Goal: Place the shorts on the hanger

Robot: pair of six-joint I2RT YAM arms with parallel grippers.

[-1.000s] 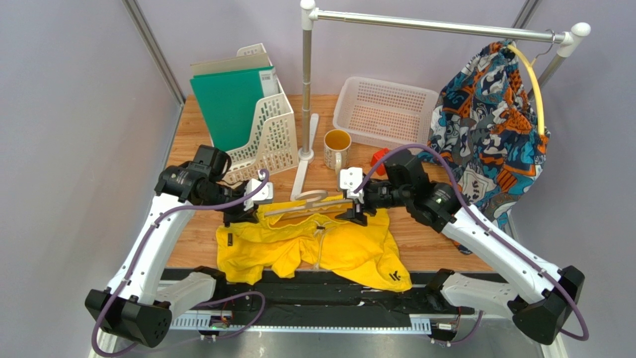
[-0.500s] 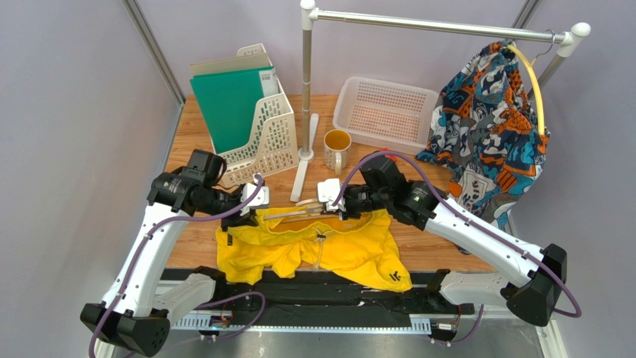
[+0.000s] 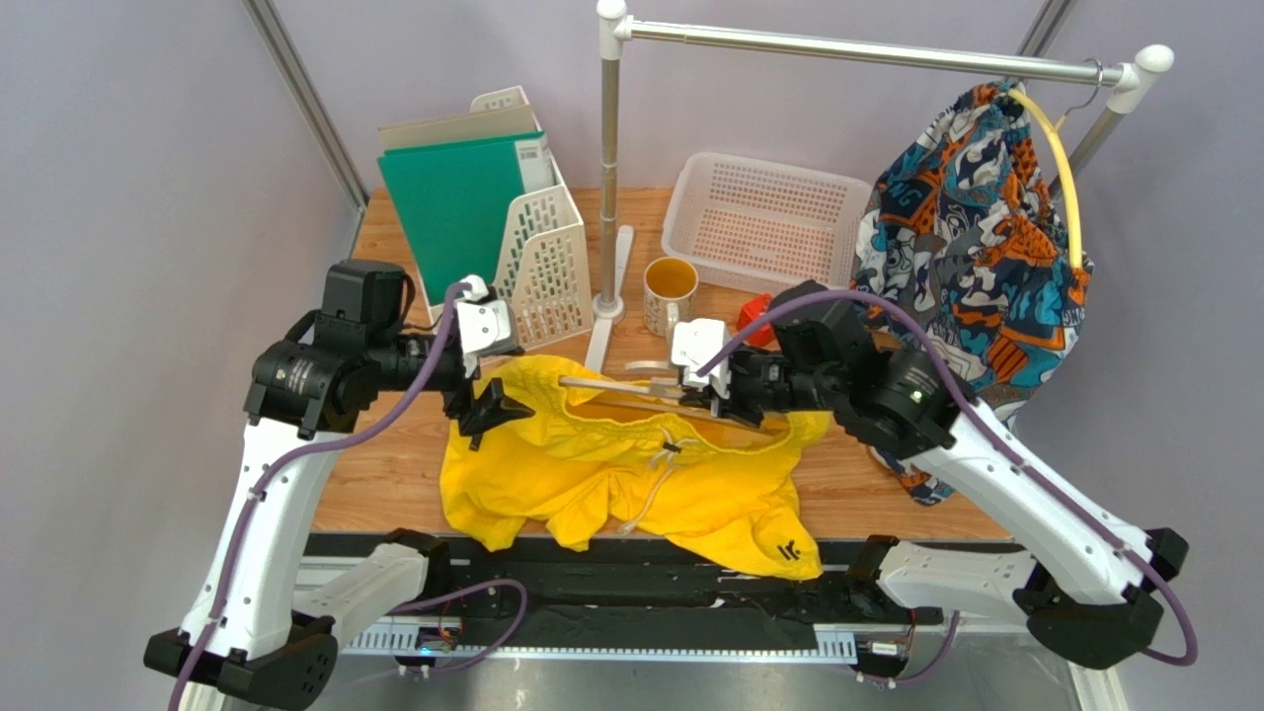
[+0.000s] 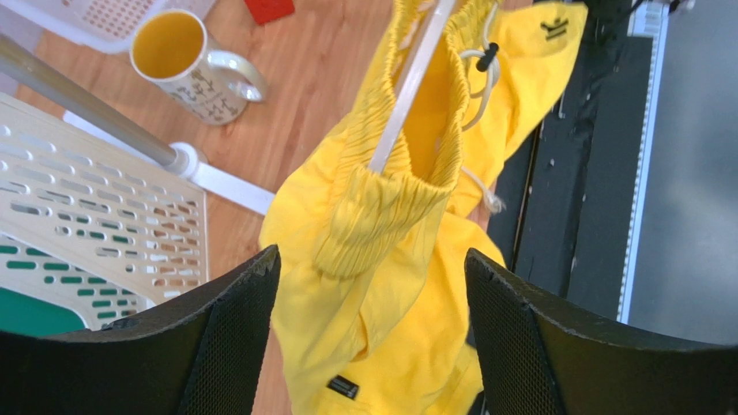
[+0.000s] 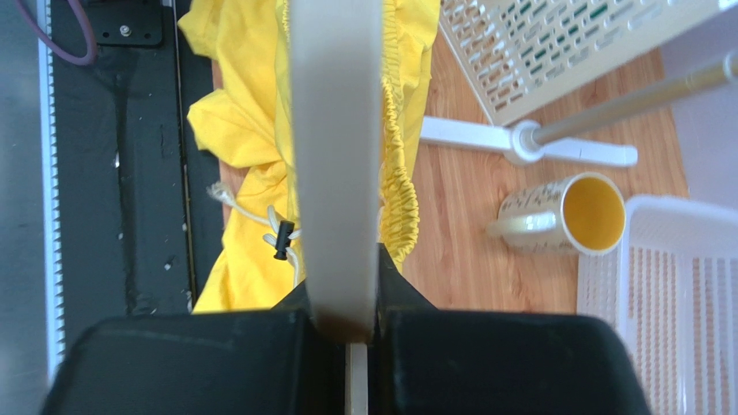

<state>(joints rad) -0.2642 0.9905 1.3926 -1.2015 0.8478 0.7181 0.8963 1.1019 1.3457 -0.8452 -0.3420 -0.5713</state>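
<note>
Pinching one pale arm of the hanger (image 5: 336,130) in the right gripper (image 5: 342,294), pressed tight on it in the right wrist view, with that arm running out into the gathered waistband of the shorts (image 5: 242,130). Spread wide at the left gripper (image 4: 372,346), straddling yellow cloth without nipping it, plain only from the left wrist. Shows, from the top, the waistband held up on the hanger and the legs trailing on the table (image 3: 386,459), logo toward the near edge. Beyond, near a mug (image 3: 669,295) and a file rack (image 3: 519,252).
</note>
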